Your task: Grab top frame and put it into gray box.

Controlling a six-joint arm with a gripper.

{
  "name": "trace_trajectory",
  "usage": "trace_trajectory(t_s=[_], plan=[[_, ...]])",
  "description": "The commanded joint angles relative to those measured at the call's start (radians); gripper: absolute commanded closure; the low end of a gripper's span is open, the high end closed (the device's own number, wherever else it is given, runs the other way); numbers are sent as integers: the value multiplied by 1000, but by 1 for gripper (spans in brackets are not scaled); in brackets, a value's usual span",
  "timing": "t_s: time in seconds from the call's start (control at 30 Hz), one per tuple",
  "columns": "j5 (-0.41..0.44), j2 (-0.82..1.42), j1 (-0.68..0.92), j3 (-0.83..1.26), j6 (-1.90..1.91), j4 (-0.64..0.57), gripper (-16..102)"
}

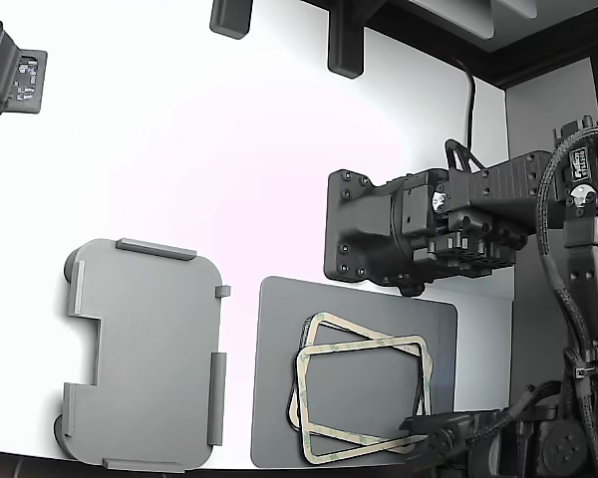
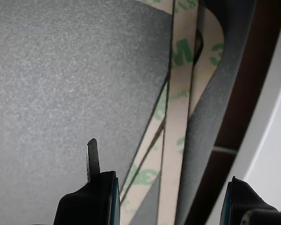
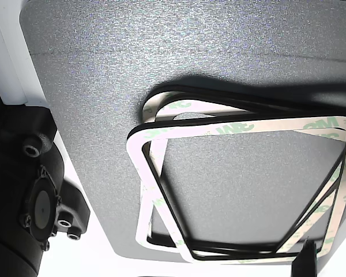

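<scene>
The top frame (image 1: pixel 302 403) is cream with faint green print. It lies skewed over a second frame alike on a dark gray mat (image 1: pixel 364 324) at the exterior view's lower right. My gripper (image 1: pixel 420 430) is low at the frames' near right corner. In the wrist view my gripper (image 2: pixel 168 199) is open, and a strip of the top frame (image 2: pixel 179 122) runs between its fingers. One thin fingertip (image 3: pixel 307 257) shows by the frame's corner in the other view. The gray box (image 1: pixel 145 358) lies to the mat's left in the exterior view, with nothing in it.
The base of my own black arm (image 1: pixel 409 229) stands beyond the mat's far edge. Cables and arm hardware (image 1: pixel 578 329) crowd the exterior view's right side. Dark fixtures (image 1: pixel 344 40) stand at the white table's back edge.
</scene>
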Motion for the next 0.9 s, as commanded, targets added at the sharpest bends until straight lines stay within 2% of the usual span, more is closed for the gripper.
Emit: trace_trajectory(t_s=[0.0,0.27,0.6,0.73,0.87], plan=[[0,6,-3,-29,12,-9,-4],[-9,-34,31,-55,87,-25,5],[2,-55,61,-29,130,-64,10],[8,-64,64,-21,133,-72,17],[8,-69,69,-6,143,-98,19]])
